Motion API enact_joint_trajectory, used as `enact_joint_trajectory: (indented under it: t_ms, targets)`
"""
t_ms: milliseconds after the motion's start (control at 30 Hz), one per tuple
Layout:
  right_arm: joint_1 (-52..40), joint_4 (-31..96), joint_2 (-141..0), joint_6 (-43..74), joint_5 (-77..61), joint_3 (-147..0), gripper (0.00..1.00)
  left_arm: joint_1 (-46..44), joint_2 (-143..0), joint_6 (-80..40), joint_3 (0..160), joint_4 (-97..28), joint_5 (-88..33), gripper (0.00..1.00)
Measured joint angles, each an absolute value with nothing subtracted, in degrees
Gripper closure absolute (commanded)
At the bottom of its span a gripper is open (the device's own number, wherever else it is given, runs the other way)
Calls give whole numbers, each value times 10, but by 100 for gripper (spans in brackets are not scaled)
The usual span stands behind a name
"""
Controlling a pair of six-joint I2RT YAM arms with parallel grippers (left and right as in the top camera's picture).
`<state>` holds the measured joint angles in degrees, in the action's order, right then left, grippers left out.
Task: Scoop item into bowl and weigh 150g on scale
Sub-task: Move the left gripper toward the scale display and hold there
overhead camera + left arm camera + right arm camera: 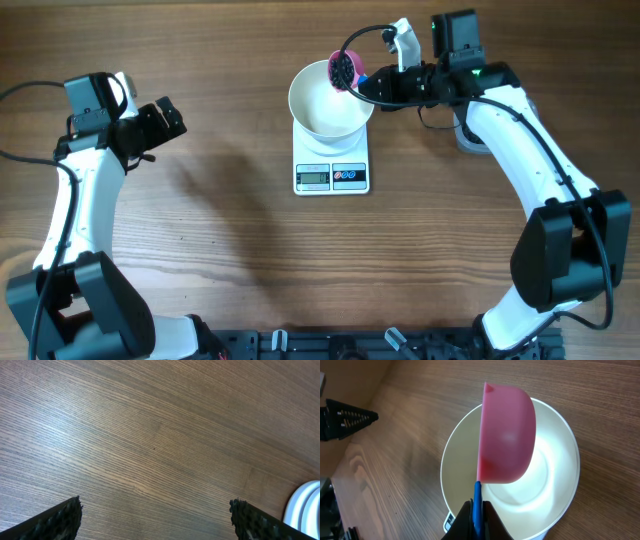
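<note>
while the left gripper (160,120) gapes wide at left, the right gripper (477,516) clamps a pink scoop (506,435) above the bowl (555,491).

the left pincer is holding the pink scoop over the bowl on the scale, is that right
No, it's the right pincer that holds the pink scoop over the bowl on the scale. The left pincer is open and empty, off to the side. The overhead view shows this.
</note>
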<state>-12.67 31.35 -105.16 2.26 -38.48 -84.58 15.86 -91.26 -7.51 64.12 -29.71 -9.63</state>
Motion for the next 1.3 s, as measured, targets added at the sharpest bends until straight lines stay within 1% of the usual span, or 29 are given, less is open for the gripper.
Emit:
enact_joint_trajectory:
  t_ms: [1300]
  targets:
    - [-127,305,-1052,23,-385,-846,96,159,-913,-75,641,-288,-96,0]
